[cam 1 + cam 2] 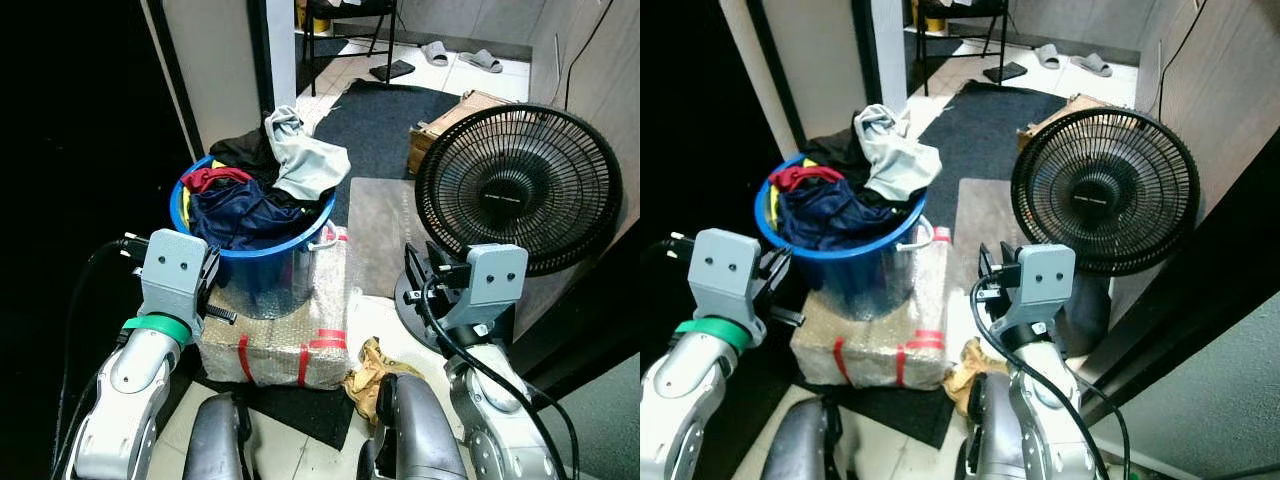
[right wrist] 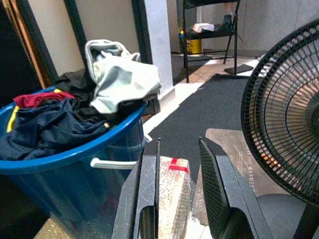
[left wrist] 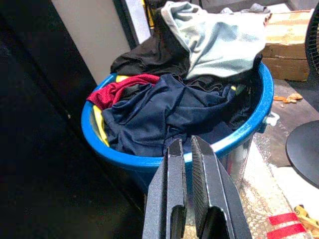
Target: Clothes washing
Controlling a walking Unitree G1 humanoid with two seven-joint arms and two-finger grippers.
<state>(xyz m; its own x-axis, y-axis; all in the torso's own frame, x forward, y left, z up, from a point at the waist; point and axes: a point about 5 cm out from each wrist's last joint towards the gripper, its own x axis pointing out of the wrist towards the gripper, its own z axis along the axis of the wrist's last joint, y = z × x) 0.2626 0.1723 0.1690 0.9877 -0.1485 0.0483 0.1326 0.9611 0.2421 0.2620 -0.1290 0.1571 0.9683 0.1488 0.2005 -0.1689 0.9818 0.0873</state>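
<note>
The soft, limp clothes (image 1: 262, 190) heaped in the tub (image 1: 262, 262) should pinch easily at any fold; left gripper (image 3: 188, 149) nearly closed, right gripper (image 2: 180, 149) open, both empty.

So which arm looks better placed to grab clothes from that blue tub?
Probably the left gripper: it hovers right at the blue tub's rim, nearly shut. The right gripper, open, is beside the fan.
</note>
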